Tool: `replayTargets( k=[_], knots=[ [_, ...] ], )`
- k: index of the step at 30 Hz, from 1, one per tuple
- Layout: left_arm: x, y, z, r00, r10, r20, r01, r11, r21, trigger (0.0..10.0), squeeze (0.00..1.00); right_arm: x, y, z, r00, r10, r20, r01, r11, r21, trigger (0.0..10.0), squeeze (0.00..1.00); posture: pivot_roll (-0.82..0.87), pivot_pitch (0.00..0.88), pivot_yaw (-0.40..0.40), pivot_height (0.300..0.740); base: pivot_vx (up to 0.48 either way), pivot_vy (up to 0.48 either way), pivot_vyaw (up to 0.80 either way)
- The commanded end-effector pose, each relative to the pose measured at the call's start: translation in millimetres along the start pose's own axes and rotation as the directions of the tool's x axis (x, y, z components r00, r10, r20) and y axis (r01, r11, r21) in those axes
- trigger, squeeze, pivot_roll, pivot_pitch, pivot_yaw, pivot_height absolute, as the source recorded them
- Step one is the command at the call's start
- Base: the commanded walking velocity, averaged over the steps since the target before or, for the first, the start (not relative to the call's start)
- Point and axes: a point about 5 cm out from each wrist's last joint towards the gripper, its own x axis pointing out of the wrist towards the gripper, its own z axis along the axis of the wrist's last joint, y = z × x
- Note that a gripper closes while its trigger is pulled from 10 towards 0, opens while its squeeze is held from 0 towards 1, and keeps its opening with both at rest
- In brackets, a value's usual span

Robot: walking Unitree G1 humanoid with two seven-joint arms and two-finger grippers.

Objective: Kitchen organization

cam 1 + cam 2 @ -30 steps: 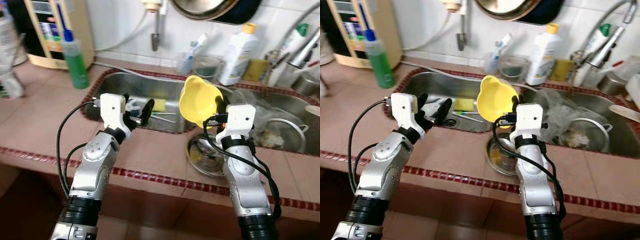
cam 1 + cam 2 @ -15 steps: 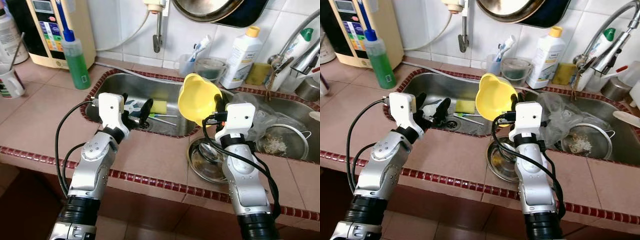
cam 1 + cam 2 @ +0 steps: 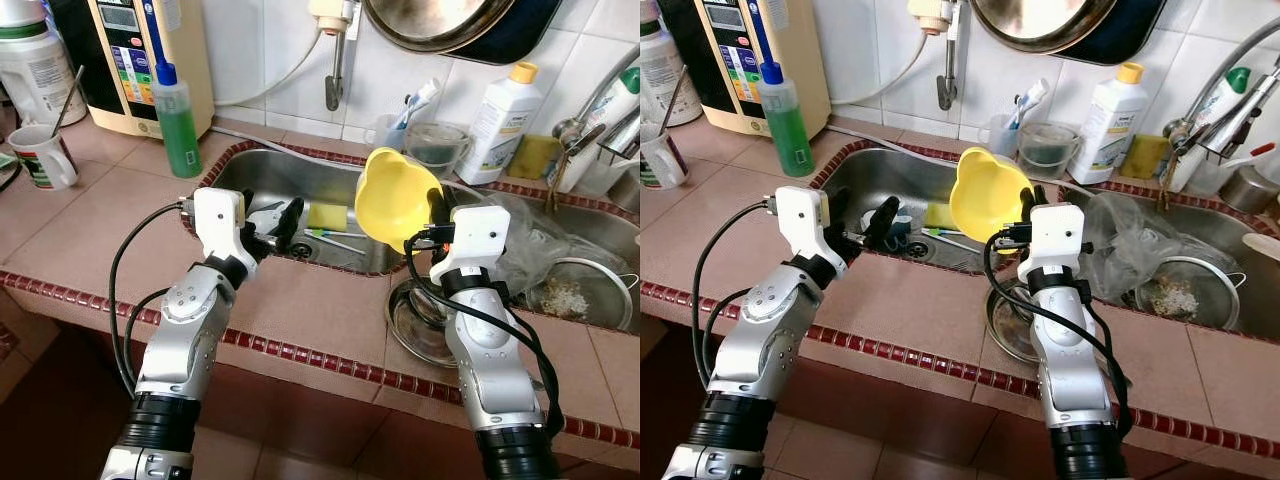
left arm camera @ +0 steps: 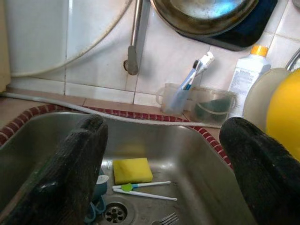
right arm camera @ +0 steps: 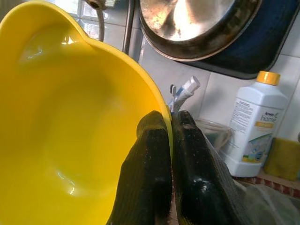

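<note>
Right gripper (image 5: 169,140): fingers closed on rim of 1 yellow bowl (image 3: 395,197), one finger inside the rim, one outside. Bowl held up off the counter, tilted on edge, above the divider between the 2 sink basins.

Left gripper (image 3: 268,222): fingers spread wide, nothing between them. Held at front edge of left basin (image 3: 290,180), pointing in over it.

Left basin contents, per left wrist view: 1 yellow sponge (image 4: 133,169), 1 toothbrush w/ green part (image 4: 140,186), 1 white stick-like item just beside it (type cannot tell), 1 fork tip near drain (image 4: 114,213), 1 blue item partly hidden behind the left gripper's finger.

Counter, front: 1 steel bowl (image 3: 425,320) directly below right arm, partly hidden by it. Tiled counter (image 3: 100,220) w/ red trim strip along edge.

Right basin: 1 metal strainer (image 3: 1185,292) w/ food scraps, 1 crumpled clear plastic bag (image 3: 1120,245) beside it.

Back ledge: 1 clear cup w/ toothbrushes (image 4: 174,97), 1 clear container (image 4: 212,104) touching it, 1 white bottle w/ yellow cap (image 3: 1108,110), 1 yellow sponge block (image 3: 535,157) near faucet (image 3: 1230,95).

Left counter: 1 green bottle w/ blue cap (image 3: 178,122), 1 mug w/ spoon (image 3: 45,155), 1 beige appliance (image 3: 140,50).

Wall: 1 pan (image 3: 450,20) hanging, 1 hose fitting (image 3: 335,50).
</note>
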Motion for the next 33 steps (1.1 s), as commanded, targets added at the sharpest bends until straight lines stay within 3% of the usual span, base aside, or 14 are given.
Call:
replayTargets(
  k=[1, 13, 25, 33],
  knots=[
    [-2.2, 3.8, 4, 1.000, 0.007, 0.007, -0.007, 1.000, 0.010, 10.0, 0.00, 2.7, 4.8, 8, 0.999, 0.020, 0.037, -0.020, 1.000, 0.008, 10.0, 0.00, 0.01, 0.000, -0.055, 0.740, 0.000, 0.476, 0.00],
    [-2.5, 1.9, 4, 1.000, -0.007, 0.005, 0.007, 1.000, 0.012, 10.0, 0.00, 2.1, 6.9, 8, 0.999, 0.028, 0.038, -0.028, 1.000, 0.010, 10.0, 0.00, 0.01, 0.000, -0.052, 0.740, 0.000, 0.463, 0.00],
    [-3.6, -8.5, 1, 0.998, -0.059, 0.002, 0.059, 0.997, 0.058, 10.0, 0.00, 2.3, 8.8, 6, 0.999, 0.037, 0.025, -0.037, 0.999, 0.008, 10.0, 0.00, 0.01, 0.000, -0.052, 0.740, 0.000, 0.000, 0.00],
    [-4.7, -7.9, 3, 0.998, -0.066, 0.010, 0.065, 0.995, 0.072, 10.0, 0.00, 3.0, 8.3, 4, 1.000, 0.027, 0.012, -0.028, 0.999, 0.020, 10.0, 0.00, 0.01, 0.000, -0.053, 0.740, 0.000, 0.000, -0.71]
  ],
)
